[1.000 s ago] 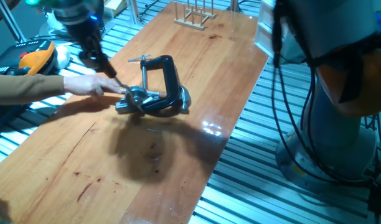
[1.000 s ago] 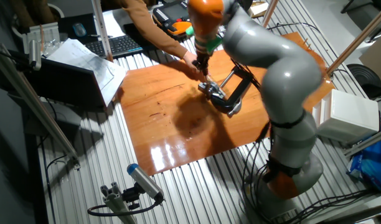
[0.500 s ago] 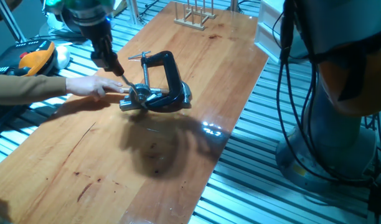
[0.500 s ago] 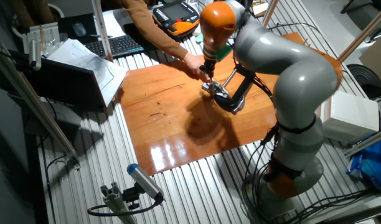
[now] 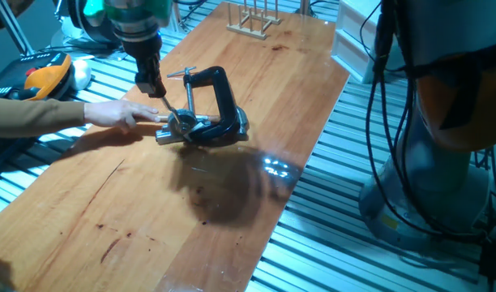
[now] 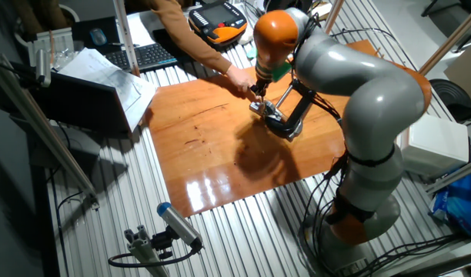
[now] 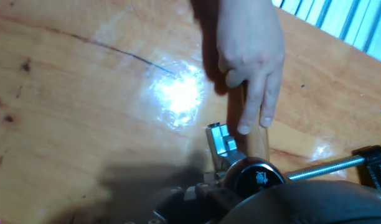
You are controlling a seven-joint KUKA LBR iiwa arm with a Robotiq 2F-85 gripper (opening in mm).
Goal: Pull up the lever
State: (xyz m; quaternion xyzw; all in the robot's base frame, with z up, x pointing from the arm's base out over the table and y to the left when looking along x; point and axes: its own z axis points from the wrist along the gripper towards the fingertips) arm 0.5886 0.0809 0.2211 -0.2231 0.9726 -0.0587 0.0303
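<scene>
Lowered since a second ago, gripper [image 5: 155, 91] holding stiff, thin lever [image 5: 170, 116] at clamp [image 5: 216, 109] beside hand [image 5: 122, 112], jaws closed on it; best grasped at its knob.

The table [image 5: 256, 105] is reddish-brown wood, smooth and glossy enough to throw white glare, with dark scratches and knots in its grain. On it the C-clamp [image 5: 220, 109] looks like smooth black-painted metal with a bare silvery threaded rod [image 7: 327, 167], and the lever [image 5: 165, 107] is thin bright metal. The surrounding bench [image 5: 313, 235] is ribbed, matt silver metal.
</scene>
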